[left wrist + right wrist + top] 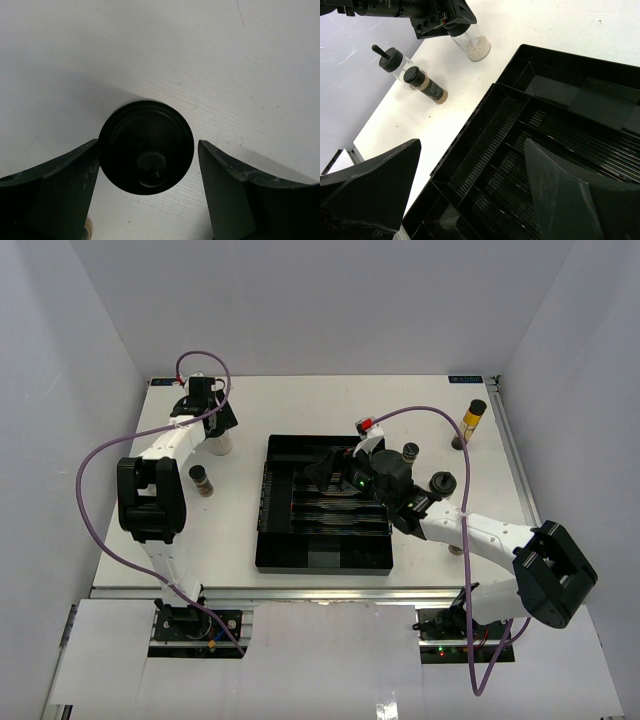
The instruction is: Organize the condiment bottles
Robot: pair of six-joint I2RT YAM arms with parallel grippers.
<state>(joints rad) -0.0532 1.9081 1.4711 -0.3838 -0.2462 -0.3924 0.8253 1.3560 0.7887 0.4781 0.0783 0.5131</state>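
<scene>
The left hand (148,146) stands wide around a squat condiment bottle (142,165) with a black knobbed lid. One finger is right at the lid's rim and the other apart from it, and the bottle stands upright on the bench (210,60) left of the black tray (325,560). The right hand (472,145) hangs wide and empty over the tray's slotted compartments. A slim dark bottle (203,480) stands left of the tray, and to its right stand a black-capped bottle (410,452), a knob-lidded bottle (440,483) and a yellow-filled bottle (472,418).
</scene>
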